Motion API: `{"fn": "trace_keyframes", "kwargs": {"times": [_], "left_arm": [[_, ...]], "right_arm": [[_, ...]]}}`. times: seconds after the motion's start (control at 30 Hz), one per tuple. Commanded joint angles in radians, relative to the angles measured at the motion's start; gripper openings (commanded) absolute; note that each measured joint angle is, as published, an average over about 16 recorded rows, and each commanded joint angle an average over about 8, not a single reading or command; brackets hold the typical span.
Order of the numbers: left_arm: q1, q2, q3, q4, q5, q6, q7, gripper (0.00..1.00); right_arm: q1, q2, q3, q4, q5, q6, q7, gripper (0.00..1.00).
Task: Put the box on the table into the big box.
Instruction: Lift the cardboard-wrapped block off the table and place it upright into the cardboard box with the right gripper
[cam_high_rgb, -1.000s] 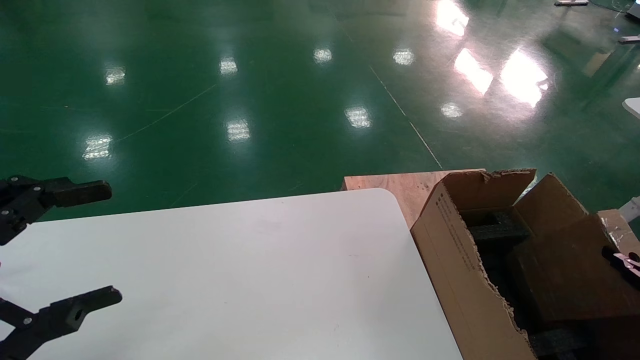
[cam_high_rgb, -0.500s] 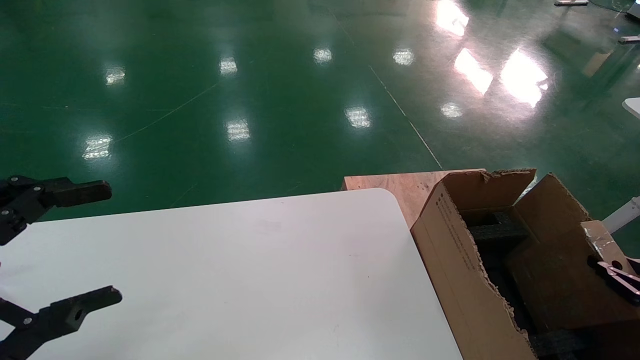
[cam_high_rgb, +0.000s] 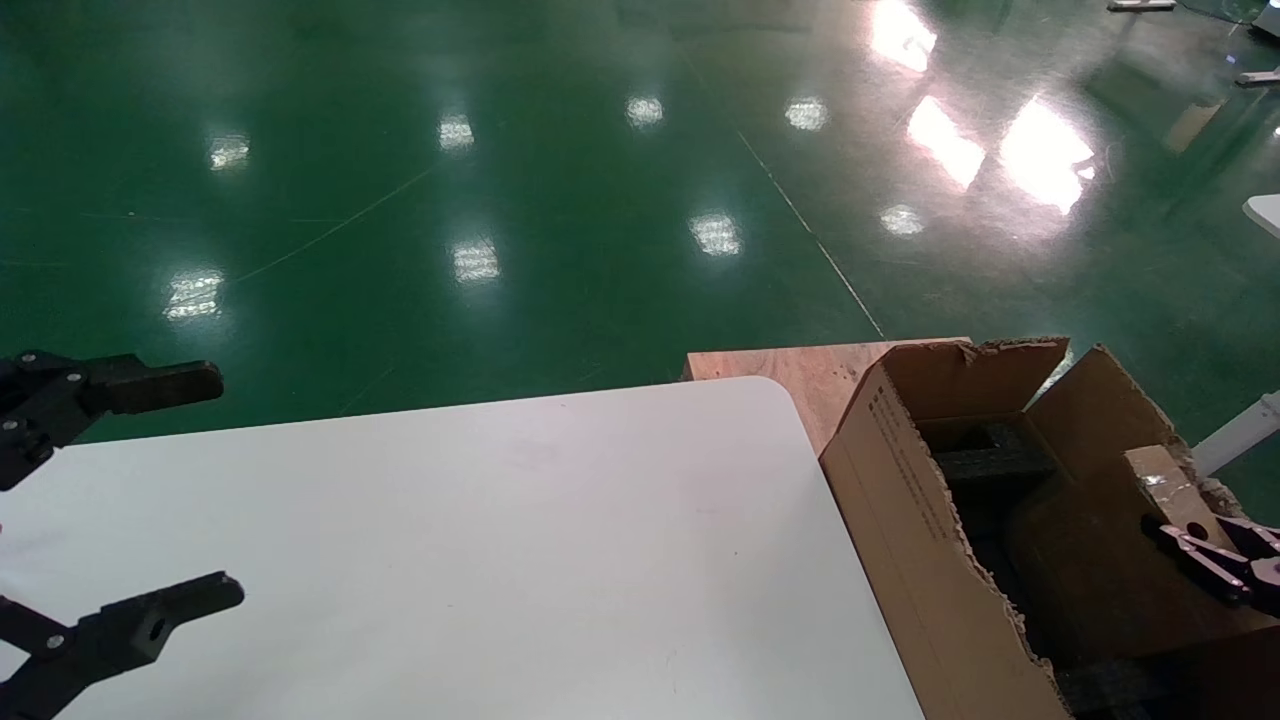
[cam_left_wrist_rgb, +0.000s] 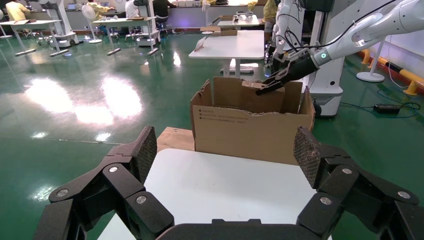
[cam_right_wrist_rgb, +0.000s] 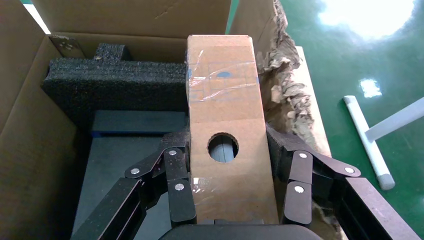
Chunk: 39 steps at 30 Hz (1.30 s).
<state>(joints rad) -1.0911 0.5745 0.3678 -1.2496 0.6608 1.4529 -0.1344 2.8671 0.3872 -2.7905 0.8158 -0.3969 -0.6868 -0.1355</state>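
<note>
The right pincer (cam_right_wrist_rgb: 227, 165) grips the box (cam_right_wrist_rgb: 227, 130), its two fingers (cam_right_wrist_rgb: 175, 185) pressed against the long sides of the small tan piece, whose narrow face with the round hole faces the wrist camera; strips of clear tape cross that face. The box is held partly inside the big box (cam_high_rgb: 930, 560), which stands just beside the far right corner of the worktop (cam_high_rgb: 480, 560); below the pincer lies black foam (cam_right_wrist_rgb: 115, 85) inside the carton, and beside it runs the carton's ragged torn wall (cam_right_wrist_rgb: 287, 85). The left pincer (cam_high_rgb: 150, 500) hovers over the left part of the worktop, well apart from the carton, its fingers spread wide and holding nothing. A wooden board (cam_high_rgb: 790, 370) lies under the carton, above the green floor (cam_high_rgb: 500, 200).
</note>
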Motion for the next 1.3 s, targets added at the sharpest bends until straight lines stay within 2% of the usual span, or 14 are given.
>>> {"fn": "trace_keyframes", "kwargs": {"times": [0.03, 0.33, 0.37, 0.4, 0.6, 0.63, 0.67, 1.3], "left_arm": [[0.0, 0.0, 0.0, 0.0, 0.0, 0.0, 0.0, 1.0], [0.0, 0.0, 0.0, 0.0, 0.0, 0.0, 0.0, 1.0], [0.0, 0.0, 0.0, 0.0, 0.0, 0.0, 0.0, 1.0], [0.0, 0.0, 0.0, 0.0, 0.0, 0.0, 0.0, 1.0], [0.0, 0.0, 0.0, 0.0, 0.0, 0.0, 0.0, 1.0], [0.0, 0.0, 0.0, 0.0, 0.0, 0.0, 0.0, 1.0], [0.0, 0.0, 0.0, 0.0, 0.0, 0.0, 0.0, 1.0], [0.0, 0.0, 0.0, 0.0, 0.0, 0.0, 0.0, 1.0]], "right_arm": [[0.0, 0.0, -0.011, 0.006, 0.002, 0.006, 0.004, 0.0], [-0.009, -0.019, -0.032, 0.028, -0.02, 0.034, 0.022, 0.0], [-0.01, -0.022, -0.034, 0.029, -0.025, 0.037, 0.023, 0.04], [-0.011, -0.026, -0.036, 0.031, -0.03, 0.039, 0.026, 0.14], [-0.018, -0.049, -0.047, 0.036, -0.049, 0.052, 0.051, 0.89], [-0.019, -0.052, -0.049, 0.036, -0.051, 0.053, 0.055, 0.97], [-0.019, -0.054, -0.05, 0.036, -0.052, 0.053, 0.057, 1.0], [-0.022, -0.048, -0.049, 0.035, -0.055, 0.052, 0.048, 1.0]]}}
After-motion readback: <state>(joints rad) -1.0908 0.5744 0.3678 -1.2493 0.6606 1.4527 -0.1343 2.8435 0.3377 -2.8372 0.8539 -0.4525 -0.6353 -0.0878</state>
